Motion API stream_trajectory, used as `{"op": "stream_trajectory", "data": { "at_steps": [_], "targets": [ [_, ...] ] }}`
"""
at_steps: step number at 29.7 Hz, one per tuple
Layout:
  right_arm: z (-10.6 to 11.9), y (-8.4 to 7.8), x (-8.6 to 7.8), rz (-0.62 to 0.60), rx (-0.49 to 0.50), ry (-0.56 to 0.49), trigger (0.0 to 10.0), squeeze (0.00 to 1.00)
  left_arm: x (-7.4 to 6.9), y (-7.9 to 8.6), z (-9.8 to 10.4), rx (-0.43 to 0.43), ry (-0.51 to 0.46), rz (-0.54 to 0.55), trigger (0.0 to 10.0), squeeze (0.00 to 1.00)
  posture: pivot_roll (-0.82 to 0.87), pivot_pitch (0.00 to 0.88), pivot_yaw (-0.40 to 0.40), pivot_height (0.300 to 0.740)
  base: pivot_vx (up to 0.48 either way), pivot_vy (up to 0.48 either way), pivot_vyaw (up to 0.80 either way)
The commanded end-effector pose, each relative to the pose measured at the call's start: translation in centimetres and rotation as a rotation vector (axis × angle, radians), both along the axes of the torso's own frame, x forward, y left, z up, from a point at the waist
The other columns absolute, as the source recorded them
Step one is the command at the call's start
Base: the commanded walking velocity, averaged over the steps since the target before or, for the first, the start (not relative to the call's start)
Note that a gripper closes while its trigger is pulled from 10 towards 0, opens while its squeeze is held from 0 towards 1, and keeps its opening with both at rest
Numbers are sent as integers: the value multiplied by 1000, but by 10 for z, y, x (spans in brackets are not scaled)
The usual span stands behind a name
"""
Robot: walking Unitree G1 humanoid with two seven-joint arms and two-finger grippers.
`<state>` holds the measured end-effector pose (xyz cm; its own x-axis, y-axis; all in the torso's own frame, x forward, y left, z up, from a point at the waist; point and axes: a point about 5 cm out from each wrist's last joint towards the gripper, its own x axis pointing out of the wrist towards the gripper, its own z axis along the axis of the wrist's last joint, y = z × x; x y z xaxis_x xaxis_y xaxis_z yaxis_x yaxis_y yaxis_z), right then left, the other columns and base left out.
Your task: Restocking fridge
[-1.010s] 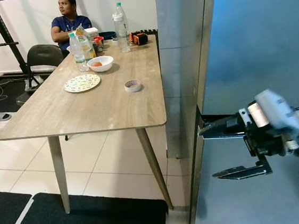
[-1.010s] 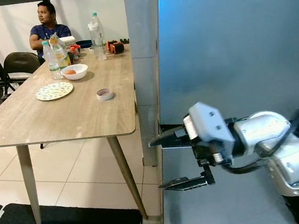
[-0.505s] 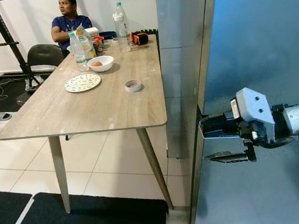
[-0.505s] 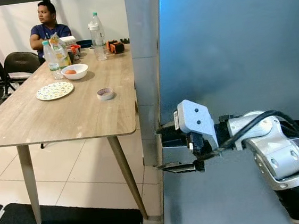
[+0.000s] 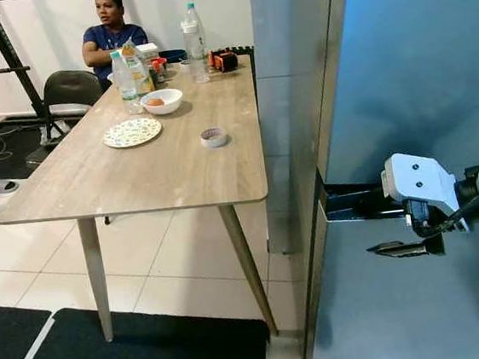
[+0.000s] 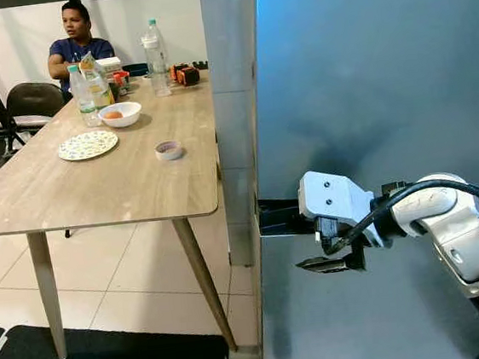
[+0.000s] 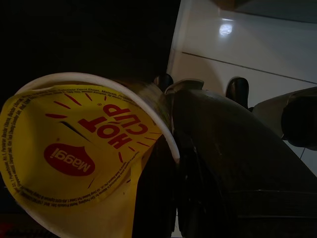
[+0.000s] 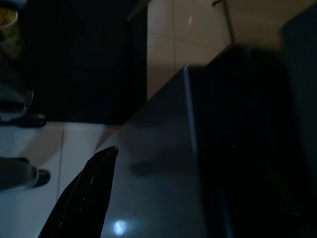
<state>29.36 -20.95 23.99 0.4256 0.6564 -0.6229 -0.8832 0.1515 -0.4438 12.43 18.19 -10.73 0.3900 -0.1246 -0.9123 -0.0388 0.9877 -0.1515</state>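
The grey fridge stands on the right, with its upper door [image 5: 416, 66] and lower door [image 5: 391, 318] closed and a dark gap between them. My right gripper [image 5: 372, 230] is open at that gap. Its upper finger lies in the dark slot and its lower finger [image 5: 405, 249] rests in front of the lower door. In the right wrist view one black finger [image 8: 81, 198] hovers over the door's grey face. In the dim left wrist view, my left gripper [image 7: 148, 163] is shut on a yellow Maggi Hot Cup [image 7: 74, 153], whose rim is pressed in beside a dark finger [image 7: 198, 198].
A wooden table [image 5: 145, 176] stands left of the fridge, carrying bottles [image 5: 193, 30], a carton, a bowl [image 5: 161, 101], a plate [image 5: 132, 132] and a roll of tape. A person [image 5: 111, 30] sits at its far end beside a chair [image 5: 72, 90]. A black mat [image 5: 129, 354] lies below.
My right gripper has drawn back to the right, away from the fridge's left edge, and its fingers now stand closer together. Table and person are unchanged.
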Motion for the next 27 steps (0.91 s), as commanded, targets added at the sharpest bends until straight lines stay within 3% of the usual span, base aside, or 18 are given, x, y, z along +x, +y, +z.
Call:
{"op": "stream_trajectory", "data": {
  "at_steps": [1,9,10,12,13,15,16,17,18,19,20,21,22,23,26,27],
  "targets": [
    [0,-1,0,2,-28,-7,10000,0,-14,-3,-5,-9,58,-1,10000,0,-107,0,-7,740,0,0,0],
    [-2,2,-15,93,-37,67,10000,0,-15,-3,-5,-6,60,-5,10000,0,-104,0,-4,740,0,0,0],
    [-1,3,-17,108,-25,75,2078,0,-16,-3,-5,-5,61,-5,10000,0,-104,0,-4,740,0,0,0],
    [-1,3,-18,118,-17,79,2078,0,-16,-4,-5,-5,61,-5,10000,0,-104,0,-4,740,0,0,0],
    [5,6,-23,161,22,76,0,0,-17,-4,-6,-5,62,-6,10000,0,-103,0,-3,740,0,0,0],
    [7,8,-25,178,34,70,0,0,-18,-3,-6,-4,63,-5,10000,0,-103,0,0,740,0,0,0],
    [9,9,-28,201,47,72,4824,0,-18,-3,-6,-4,64,-6,10000,0,-103,0,0,740,0,0,0],
    [11,10,-30,223,61,78,1569,0,-18,-3,-6,-4,64,-6,10000,0,-103,0,0,740,0,0,0],
    [12,11,-32,237,70,85,1569,0,-19,-3,-6,-4,64,-6,10000,0,-103,0,0,740,0,0,0],
    [15,12,-35,257,90,80,235,0,-19,-3,-6,-5,65,-6,10000,0,-103,0,0,740,0,0,0],
    [15,12,-35,257,90,80,235,0,-19,-3,-6,-5,65,-6,10000,0,-103,0,0,740,0,0,0],
    [17,14,-36,272,108,70,9137,0,-19,-2,-6,-5,65,-6,10000,0,-103,0,0,740,0,0,0],
    [17,14,-36,272,108,70,9137,0,-19,-2,-6,-5,65,-6,10000,0,-103,0,0,740,0,0,0],
    [25,17,-39,311,162,54,10000,0,-19,-2,-6,-5,64,-5,10000,0,-103,0,0,740,0,0,0],
    [51,25,-52,451,335,7,10000,0,-19,-2,-6,-7,64,-5,10000,0,-106,0,-2,740,0,0,0],
    [51,25,-52,451,335,7,10000,0,-19,-2,-6,-7,64,-5,10000,0,-106,0,-2,740,0,0,0]
  ]
}}
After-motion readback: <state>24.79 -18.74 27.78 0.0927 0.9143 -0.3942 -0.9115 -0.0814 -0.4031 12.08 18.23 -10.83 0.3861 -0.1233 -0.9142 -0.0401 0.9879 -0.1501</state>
